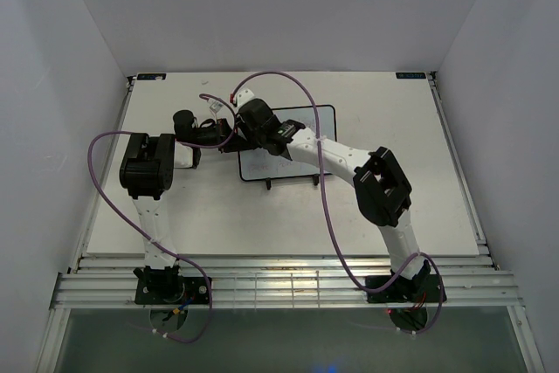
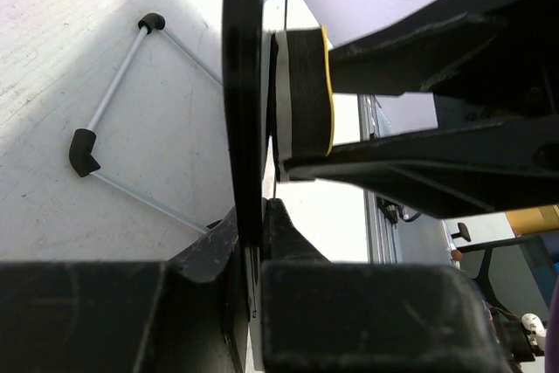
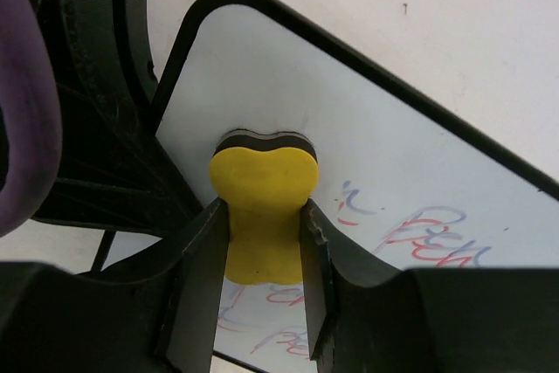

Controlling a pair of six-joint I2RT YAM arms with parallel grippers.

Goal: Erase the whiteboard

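Yellow eraser [image 3: 262, 172] gripped in your right tool [image 3: 264, 209], on whiteboard [image 3: 288, 85] | left tool [image 2: 253, 216] pinches its frame [image 2: 240, 85] | push hard and board may slip.

**Covered, cropped and out of focus**

From above, the right arm [image 1: 336, 156] lies across the whiteboard [image 1: 266, 166], covering its middle and upper left. Both sets of fingertips and the eraser [image 3: 262, 194] are lost under the wrist there, and the marks on the bare lower part are too small to read. The left wrist camera sees the board edge-on, its face hidden, with the left gripper [image 2: 253, 214] a dark blur near the lens. In the right wrist view the red and blue writing [image 3: 428, 242] is soft and unreadable — partly behind the eraser and the right gripper [image 3: 262, 259] — and the board runs off the right and bottom edges.
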